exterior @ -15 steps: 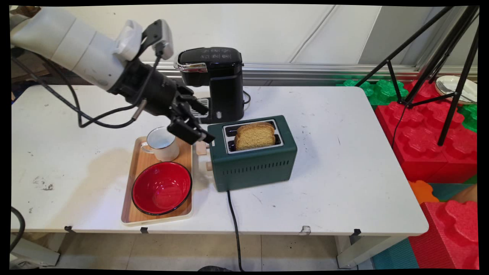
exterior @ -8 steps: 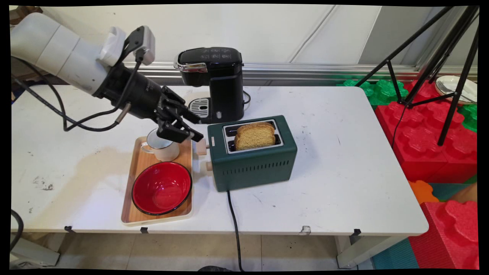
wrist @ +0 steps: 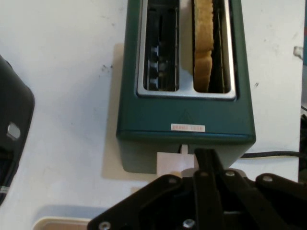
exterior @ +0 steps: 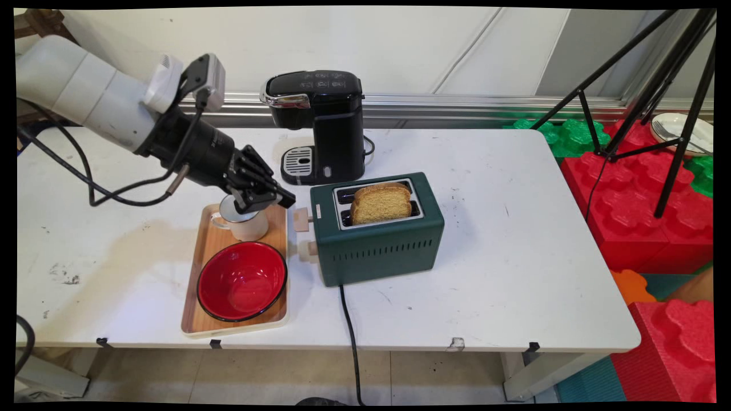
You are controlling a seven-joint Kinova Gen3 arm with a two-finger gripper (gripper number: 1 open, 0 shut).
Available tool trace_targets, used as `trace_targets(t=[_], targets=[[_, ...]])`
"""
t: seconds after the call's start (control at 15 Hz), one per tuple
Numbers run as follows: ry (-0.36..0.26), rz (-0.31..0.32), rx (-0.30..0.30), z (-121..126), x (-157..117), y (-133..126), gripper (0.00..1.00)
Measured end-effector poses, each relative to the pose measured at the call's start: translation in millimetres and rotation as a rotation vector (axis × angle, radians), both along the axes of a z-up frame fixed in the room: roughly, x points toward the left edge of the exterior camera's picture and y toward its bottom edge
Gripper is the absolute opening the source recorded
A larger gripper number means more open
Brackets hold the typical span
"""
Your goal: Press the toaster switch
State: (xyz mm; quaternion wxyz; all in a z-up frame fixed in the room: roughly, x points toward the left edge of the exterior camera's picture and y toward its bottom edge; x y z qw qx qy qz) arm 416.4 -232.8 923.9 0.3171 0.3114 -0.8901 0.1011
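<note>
A dark green toaster stands mid-table with a slice of brown bread sticking up from its near slot; the far slot is empty. Its pale wooden lever and a knob project from its left end. My gripper hovers just left of the lever, above a white mug, shut with nothing in it. In the hand view the closed fingertips point at the lever below the toaster, and the bread fills the right slot.
The mug and a red bowl sit on a wooden tray left of the toaster. A black coffee machine stands behind. The toaster's cord runs off the front edge. A tripod and red foam blocks are at the right.
My gripper has drawn back to the left, away from the toaster's lever, and now sits over the mug. Toaster and bread have not moved.
</note>
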Motion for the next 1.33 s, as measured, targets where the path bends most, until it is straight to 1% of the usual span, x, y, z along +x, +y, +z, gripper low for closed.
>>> trace_targets(t=[0.27,0.53,1.0,1.33], targets=[[-0.007,0.0,0.005,-14,0,-2,0.0],[-0.01,0.001,-0.003,-27,-1,-8,0.0],[-0.002,-0.001,-0.011,-47,-9,-18,0.0],[0.003,-0.002,-0.001,-61,-14,-19,0.0]])
